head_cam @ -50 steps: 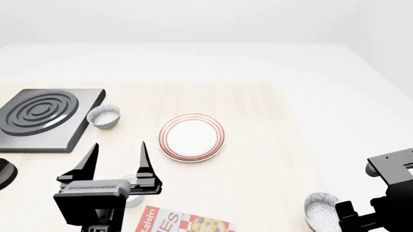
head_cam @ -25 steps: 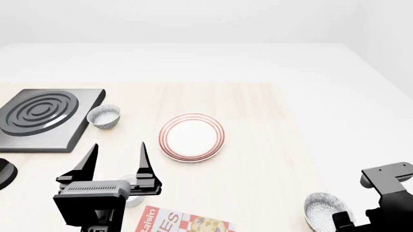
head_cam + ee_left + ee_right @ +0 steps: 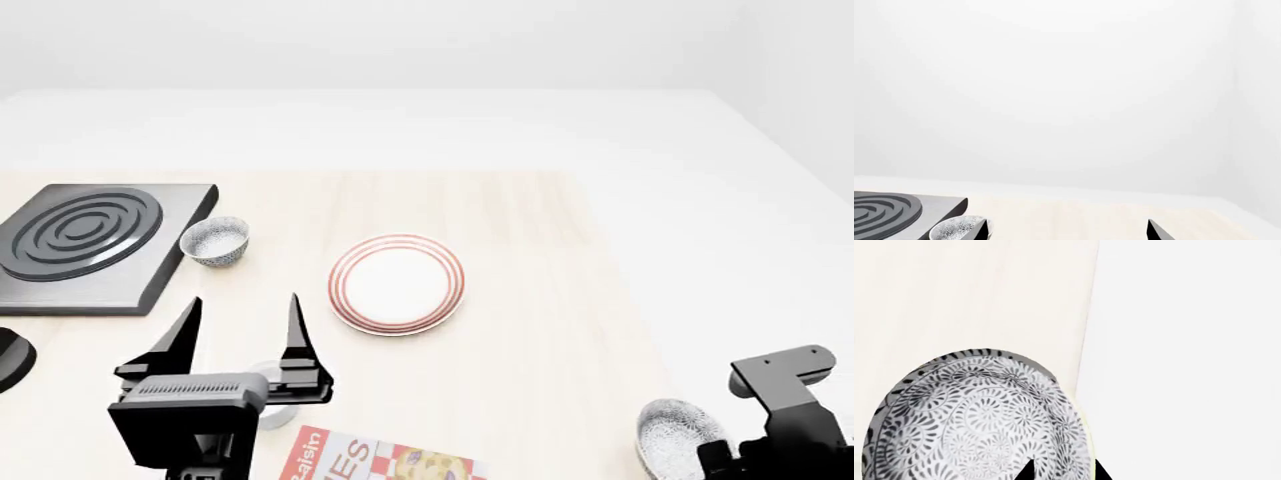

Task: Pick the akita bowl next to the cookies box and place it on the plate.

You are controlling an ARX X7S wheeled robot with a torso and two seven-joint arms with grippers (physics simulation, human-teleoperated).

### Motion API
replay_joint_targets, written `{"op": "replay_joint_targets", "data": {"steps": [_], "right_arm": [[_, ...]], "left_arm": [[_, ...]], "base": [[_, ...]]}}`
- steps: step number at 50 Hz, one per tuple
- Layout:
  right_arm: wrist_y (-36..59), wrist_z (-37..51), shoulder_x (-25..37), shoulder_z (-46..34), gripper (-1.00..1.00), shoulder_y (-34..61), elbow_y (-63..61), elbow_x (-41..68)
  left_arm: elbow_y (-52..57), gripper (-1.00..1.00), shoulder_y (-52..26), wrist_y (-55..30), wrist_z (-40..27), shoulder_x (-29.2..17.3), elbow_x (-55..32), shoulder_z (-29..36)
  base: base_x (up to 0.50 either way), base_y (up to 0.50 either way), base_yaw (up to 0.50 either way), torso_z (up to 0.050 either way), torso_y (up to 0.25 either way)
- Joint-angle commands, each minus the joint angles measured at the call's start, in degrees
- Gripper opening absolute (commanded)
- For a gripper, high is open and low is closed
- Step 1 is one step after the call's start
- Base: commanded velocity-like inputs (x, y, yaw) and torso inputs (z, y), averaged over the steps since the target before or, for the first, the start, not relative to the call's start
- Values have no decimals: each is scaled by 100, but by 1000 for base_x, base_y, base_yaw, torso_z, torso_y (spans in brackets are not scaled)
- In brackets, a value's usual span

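Our right gripper (image 3: 1061, 472) sits at the akita bowl (image 3: 678, 435) rim (grip unclear); the cookies box (image 3: 380, 460) lies just beside our spread, empty left gripper (image 3: 238, 335), the plate (image 3: 396, 283) beyond.

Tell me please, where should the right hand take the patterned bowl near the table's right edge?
Best guess: pinch the rim of the akita bowl from above, one finger inside and one outside. It sits upright with its mouth open upward, and looks too wide to span. The right hand is already at that rim.
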Motion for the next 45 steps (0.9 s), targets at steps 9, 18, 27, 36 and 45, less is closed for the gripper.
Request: {"op": "replay_joint_targets", "data": {"steps": [9, 18, 27, 36, 45], "right_arm": [[231, -39, -85, 65, -100, 228, -141, -271], [434, -5, 127, 183, -100, 498, -810, -6], [914, 121, 84, 195, -100, 1269, -1029, 84], [1335, -105, -286, -219, -100, 2211, -933, -370], [1659, -330, -800, -440, -100, 3607, -924, -665]], "left_arm": [[-12, 100, -46, -11, 71, 101, 94, -65], [10, 100, -44, -17, 39, 94, 88, -50], [-36, 100, -65, 21, 27, 97, 96, -31], [-37, 100, -45, 39, 0, 80, 86, -33], [-60, 100, -22, 72, -9, 68, 60, -30]], "base": [[0, 0, 0, 0, 0], [0, 0, 0, 0, 0], [0, 0, 0, 0, 0], [0, 0, 0, 0, 0], [0, 0, 0, 0, 0]]}}
